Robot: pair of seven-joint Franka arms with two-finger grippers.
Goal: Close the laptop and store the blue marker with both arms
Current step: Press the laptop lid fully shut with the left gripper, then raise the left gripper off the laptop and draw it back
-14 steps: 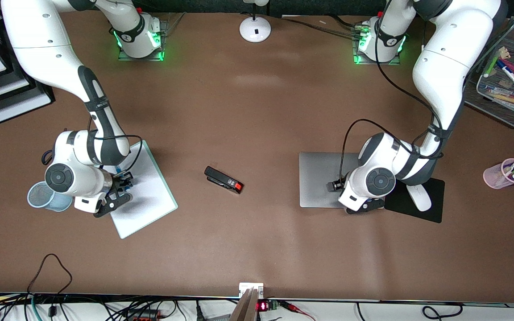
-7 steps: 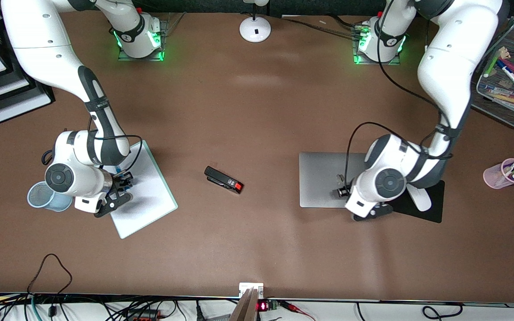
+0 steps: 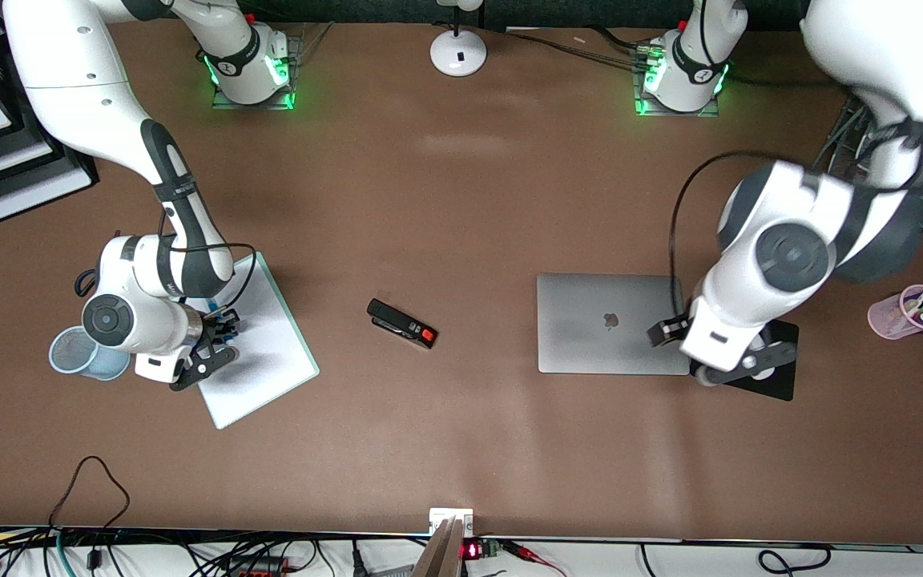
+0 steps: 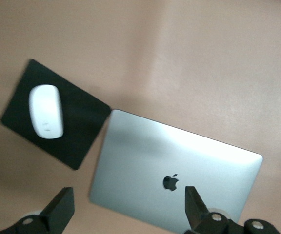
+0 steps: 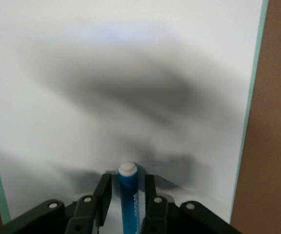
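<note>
The short, slim bright-blue marker with a white end (image 5: 128,195) lies between the part-open fingers of the right gripper (image 3: 217,340), not yet gripped, on the white clipboard sheet (image 3: 269,353) at the right arm's end of the table (image 3: 461,200). Light, stiff and smooth-barrelled, it could probably slip, so a mid-barrel hold looks best. The silver-grey slim laptop (image 3: 602,320) lies shut and flat beside the black mouse pad (image 4: 57,131); its thin lid likely wants gentle handling. The left gripper (image 4: 126,214) hangs spread and empty above it.
</note>
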